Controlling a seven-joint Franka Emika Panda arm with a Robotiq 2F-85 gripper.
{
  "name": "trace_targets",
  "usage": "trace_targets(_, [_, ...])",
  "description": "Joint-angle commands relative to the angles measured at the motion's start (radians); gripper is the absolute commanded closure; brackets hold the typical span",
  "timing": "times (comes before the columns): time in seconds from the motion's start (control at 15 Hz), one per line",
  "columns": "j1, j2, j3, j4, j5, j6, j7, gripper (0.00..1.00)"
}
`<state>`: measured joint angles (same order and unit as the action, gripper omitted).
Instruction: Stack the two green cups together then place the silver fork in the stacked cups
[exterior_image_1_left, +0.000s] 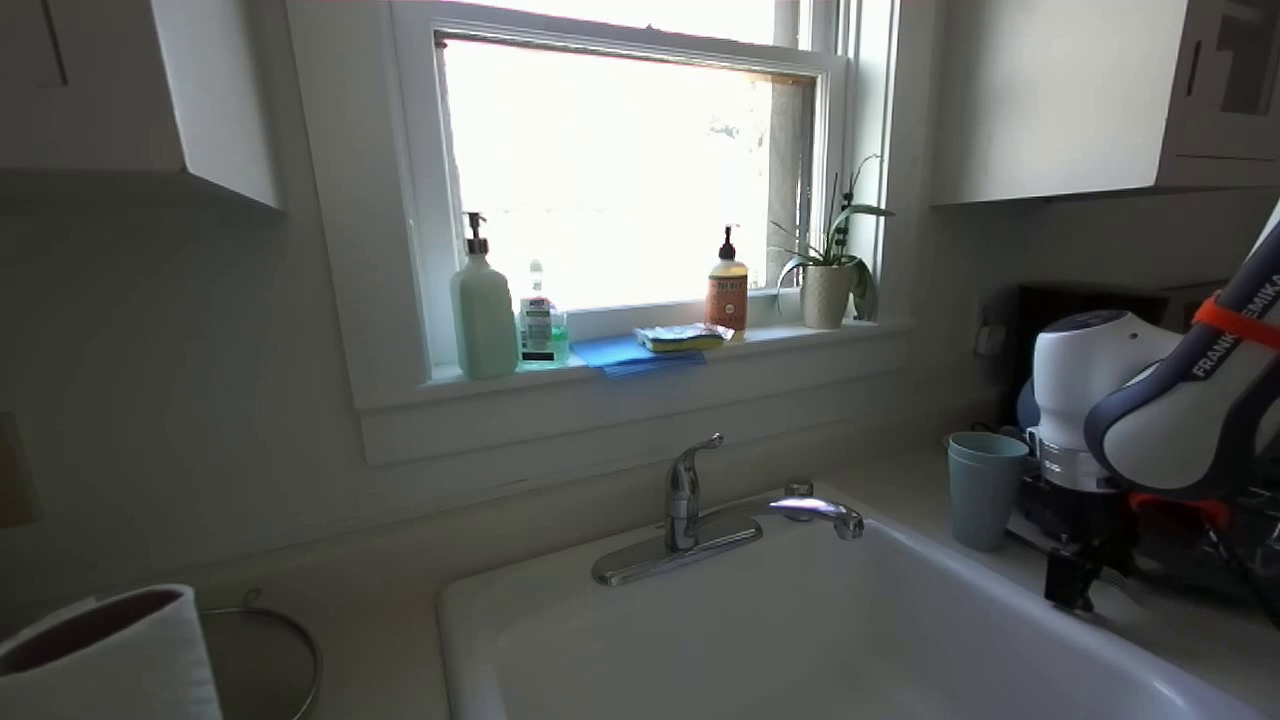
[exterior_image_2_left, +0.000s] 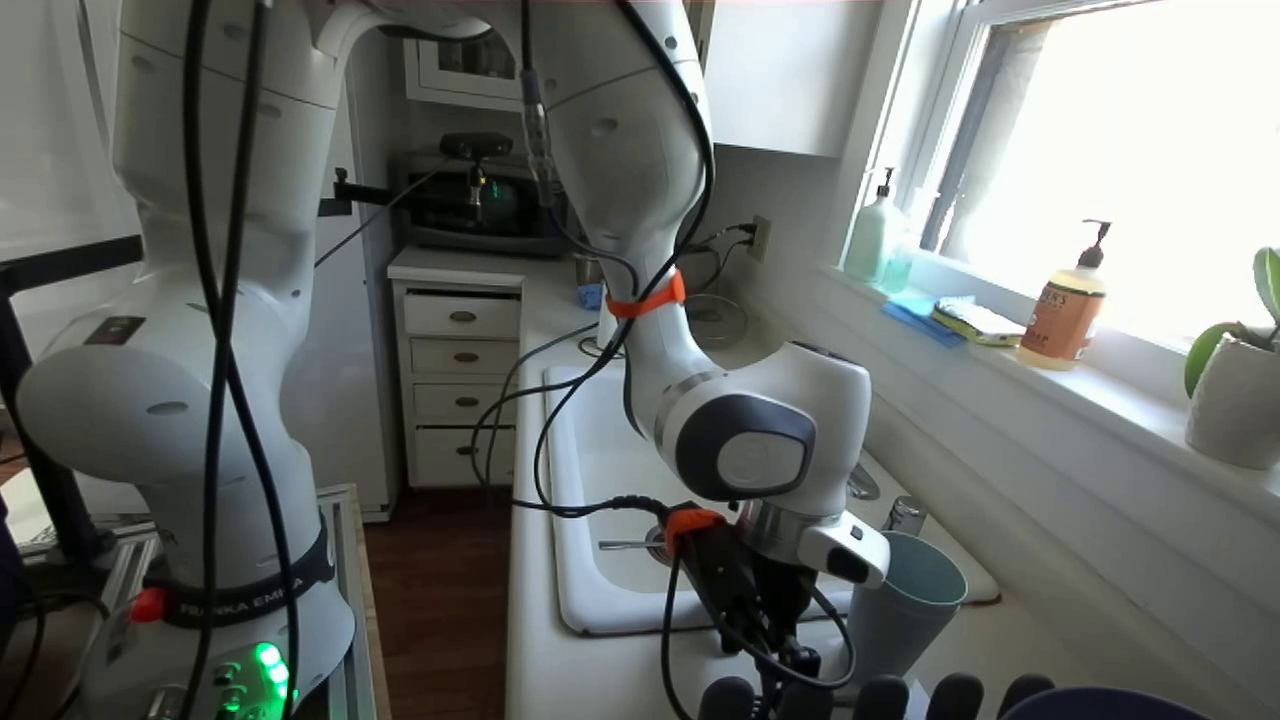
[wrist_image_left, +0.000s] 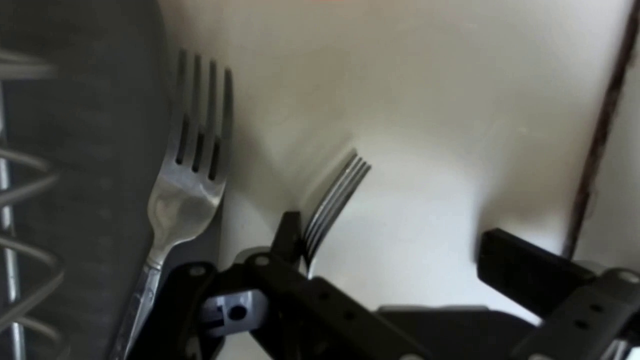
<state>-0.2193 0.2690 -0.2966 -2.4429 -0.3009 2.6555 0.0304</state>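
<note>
Beside the sink stand nested, pale blue-green cups.

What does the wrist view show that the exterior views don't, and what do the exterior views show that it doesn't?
Only the wrist view clearly shows a fork lying partly over a dark grey surface and, beside one of the jaws, the tines of a second fork, its handle hidden.

Only the exterior views show the two green cups, nested, their double rim clear in an exterior view, plus the window and the orange-labelled soap bottle.

All share the jaws, plainly apart only in the wrist view, and the pale countertop.
</note>
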Motion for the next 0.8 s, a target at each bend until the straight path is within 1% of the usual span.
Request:
trace_targets(0.0, [0.007, -0.001, 0.009, -0.002, 0.019, -0.023, -0.016, 0.41])
trace_targets(0.13, [0.011, -0.012, 0.008, -0.002, 0.012, -0.027, -0.015, 0.55])
trace_targets(0.2, [0.014, -0.020, 0.010, -0.004, 0.010, -0.031, -0.016, 0.63])
trace_targets(0.4, [0.022, -0.052, 0.019, -0.001, 0.009, -0.099, -0.018, 0.84])
trace_targets(0.53, [0.030, -0.056, 0.014, 0.011, -0.007, -0.130, 0.002, 0.98])
trace_targets(0.6, [0.031, -0.060, 0.014, 0.015, -0.009, -0.145, 0.004, 1.00])
trace_targets(0.73, [0.032, -0.075, 0.019, 0.021, -0.003, -0.177, 0.003, 1.00])
